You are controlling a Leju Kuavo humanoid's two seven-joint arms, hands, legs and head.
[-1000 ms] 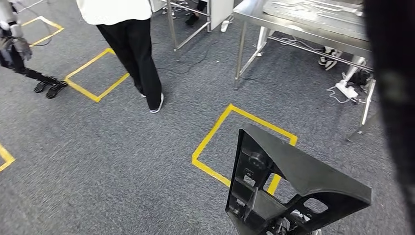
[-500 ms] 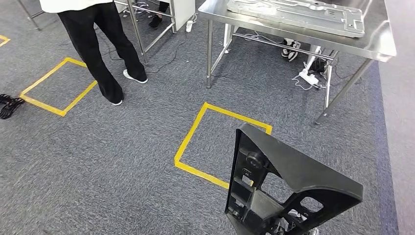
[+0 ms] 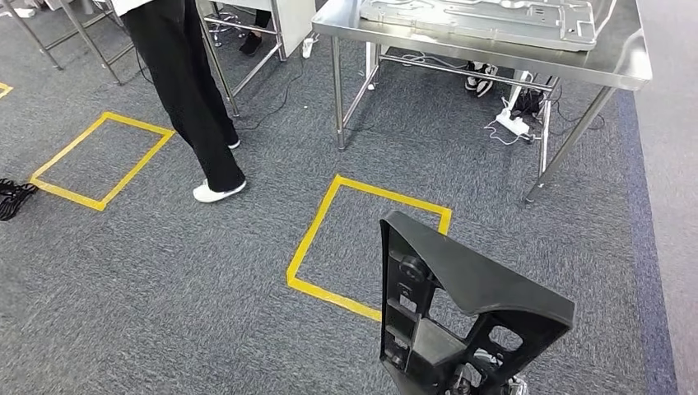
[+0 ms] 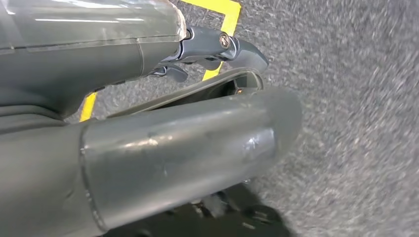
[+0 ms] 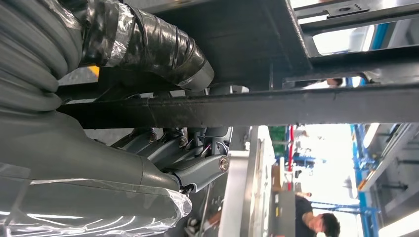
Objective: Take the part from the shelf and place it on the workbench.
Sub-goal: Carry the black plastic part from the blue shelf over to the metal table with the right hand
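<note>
The part (image 3: pixel 461 321), a black triangular plastic frame with ribs and cut-outs, is sitting low in the head view over the grey carpet, near a yellow tape square (image 3: pixel 362 247). The right hand (image 5: pixel 163 153) is gripping its bar; the left hand (image 4: pixel 207 47) is curling against its rim. The steel tabletop (image 3: pixel 625 70) is standing ahead, well apart.

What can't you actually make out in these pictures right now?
- Head view: where the hands grip the black part; the bottom edge cuts them off.
- Left wrist view: the left robot hand grip; only some of the fingers show.
- Right wrist view: the right robot hand contact, crowded by the part's dark bars.
- Head view: the person, cut off by the top edge.
</note>
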